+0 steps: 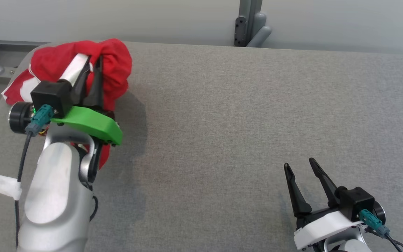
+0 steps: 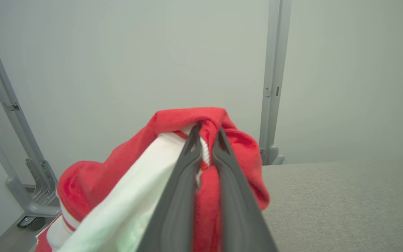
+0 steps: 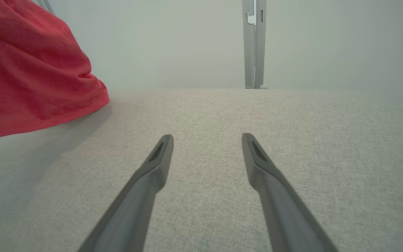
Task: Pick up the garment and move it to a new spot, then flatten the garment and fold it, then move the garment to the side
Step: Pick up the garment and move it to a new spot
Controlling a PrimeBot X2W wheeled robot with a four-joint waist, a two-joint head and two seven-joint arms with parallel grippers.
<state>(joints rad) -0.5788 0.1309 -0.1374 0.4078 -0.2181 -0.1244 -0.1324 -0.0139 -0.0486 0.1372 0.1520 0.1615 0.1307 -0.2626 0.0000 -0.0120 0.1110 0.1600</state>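
Left tool (image 2: 208, 130), jaws narrow, pinching a fold of the red-and-white garment (image 1: 115, 63), which hangs bunched over the far-left corner of the grey padded surface (image 1: 240, 122). Right tool (image 1: 299, 163), jaws wide and empty, over the near-right part of that surface, well apart from the garment

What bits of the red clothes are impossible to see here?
Head view: the left tool and its arm cover the middle of the garment.
Left wrist view: the bottom edge cuts off its lower part.
Right wrist view: the left edge cuts off most of it.
Its kind: too bunched.
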